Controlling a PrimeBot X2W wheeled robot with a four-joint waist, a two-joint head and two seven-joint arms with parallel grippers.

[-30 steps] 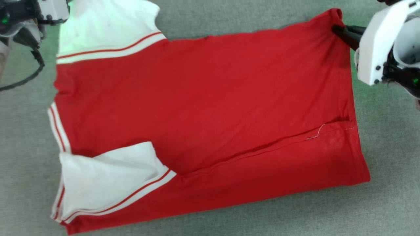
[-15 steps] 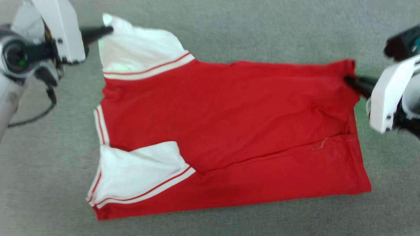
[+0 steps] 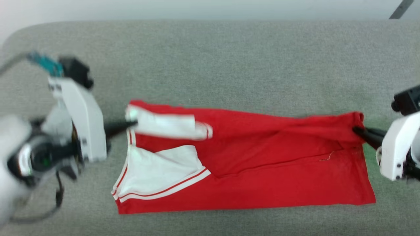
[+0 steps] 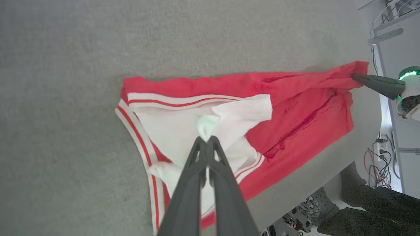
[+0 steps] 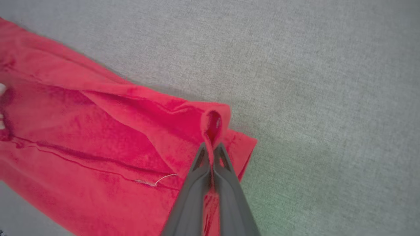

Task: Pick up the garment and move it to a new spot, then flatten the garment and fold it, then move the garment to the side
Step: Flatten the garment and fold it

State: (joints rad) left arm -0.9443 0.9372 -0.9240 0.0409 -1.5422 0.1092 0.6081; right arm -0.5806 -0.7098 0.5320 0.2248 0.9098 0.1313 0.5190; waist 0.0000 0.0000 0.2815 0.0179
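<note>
both grippers pinch the garment [image 3: 269, 170] on the grey surface [image 3: 229, 62]: left gripper [image 3: 133, 124] a white sleeve, right gripper [image 3: 356, 130] a red corner.

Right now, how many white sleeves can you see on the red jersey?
2. One sleeve is pinched by the left hand at the far left of the jersey. The other sleeve lies flat at its near left corner.

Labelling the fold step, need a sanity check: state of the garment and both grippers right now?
garment: partly folded, far edge lifted at both ends, near part lying on the grey surface.
left gripper: shut, pinching its white sleeve.
right gripper: shut, pinching its red hem corner.
</note>
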